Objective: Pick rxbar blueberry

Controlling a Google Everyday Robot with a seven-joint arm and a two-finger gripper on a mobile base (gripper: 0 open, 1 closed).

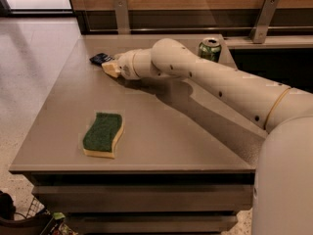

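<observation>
The rxbar blueberry (pixel 100 58) is a small flat dark navy bar lying on the grey table (pixel 171 131) near its far left edge. My gripper (pixel 109 67) reaches across the table from the right and sits right against the bar, low at the table surface; the bar pokes out to the left past its tip. The white arm (pixel 220 82) stretches back to the right foreground.
A green-and-yellow sponge (pixel 103 134) lies toward the table's front left. A green drink can (pixel 210 49) stands at the far right, behind the arm. A wooden wall with metal brackets (pixel 264 18) runs behind the table. The floor drops away on the left.
</observation>
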